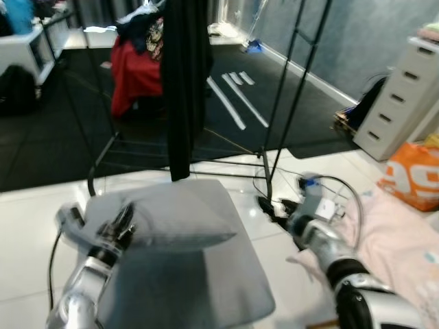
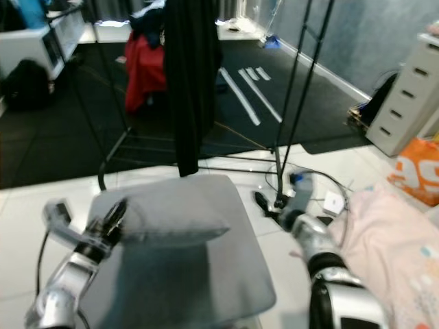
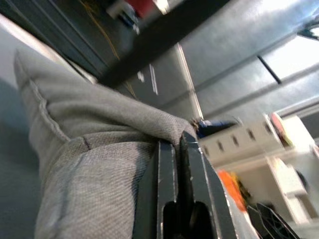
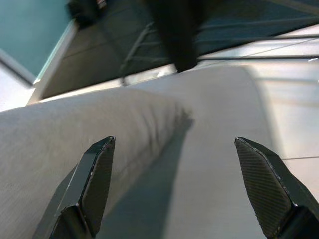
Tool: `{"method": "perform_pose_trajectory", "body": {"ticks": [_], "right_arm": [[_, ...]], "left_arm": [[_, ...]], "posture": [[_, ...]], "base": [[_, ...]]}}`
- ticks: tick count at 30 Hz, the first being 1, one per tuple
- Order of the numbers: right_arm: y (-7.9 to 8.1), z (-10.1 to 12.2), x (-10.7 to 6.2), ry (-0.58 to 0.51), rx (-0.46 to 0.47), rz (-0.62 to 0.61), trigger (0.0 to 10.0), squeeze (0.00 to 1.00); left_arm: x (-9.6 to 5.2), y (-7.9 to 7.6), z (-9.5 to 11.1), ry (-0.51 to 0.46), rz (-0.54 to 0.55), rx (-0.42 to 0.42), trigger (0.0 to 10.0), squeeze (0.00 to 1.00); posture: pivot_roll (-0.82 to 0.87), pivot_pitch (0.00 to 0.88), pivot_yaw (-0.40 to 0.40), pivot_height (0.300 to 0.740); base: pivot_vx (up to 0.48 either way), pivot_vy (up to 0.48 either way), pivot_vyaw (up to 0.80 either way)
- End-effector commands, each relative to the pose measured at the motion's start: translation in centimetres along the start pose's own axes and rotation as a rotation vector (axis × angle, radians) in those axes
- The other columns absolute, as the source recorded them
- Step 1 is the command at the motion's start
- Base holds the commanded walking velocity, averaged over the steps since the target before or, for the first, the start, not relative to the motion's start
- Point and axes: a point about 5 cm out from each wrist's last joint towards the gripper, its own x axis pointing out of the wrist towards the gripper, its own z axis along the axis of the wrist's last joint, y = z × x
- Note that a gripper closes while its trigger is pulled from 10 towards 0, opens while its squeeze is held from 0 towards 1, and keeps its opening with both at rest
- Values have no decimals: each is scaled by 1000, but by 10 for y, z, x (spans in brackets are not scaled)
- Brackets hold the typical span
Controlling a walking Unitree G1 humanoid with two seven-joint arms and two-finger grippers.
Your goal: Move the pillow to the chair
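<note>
A grey pillow lies on a grey cushioned seat straight in front of me, its right corner pointing toward my right arm. My left gripper is at the pillow's left edge. In the left wrist view its fingers are pressed together on a fold of the pillow. My right gripper hovers off the seat's right edge, open. In the right wrist view the pillow lies ahead between its spread fingertips.
A clothes rack frame with a hanging black garment stands just behind the seat, red clothing beyond it. Cables lie on the white floor. Pink bedding, an orange bag and white drawers are at right.
</note>
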Motion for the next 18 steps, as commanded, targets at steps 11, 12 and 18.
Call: {"method": "perform_pose_trajectory", "body": {"ticks": [11,12,18], "right_arm": [[-8,0,-5,-3,7,-22,10000,0],[-8,0,-5,-3,7,-22,10000,0],[-13,0,-8,-14,-4,-67,10000,0]], "left_arm": [[1,-7,7,-49,-27,28,10000,0],[1,-7,7,-49,-27,28,10000,0],[1,2,0,-24,43,118,10000,0]], "posture": [[-156,40,-11,731],[-156,40,-11,731],[-152,24,-13,735]], "base": [[0,0,0],[0,0,0],[0,0,0]]}}
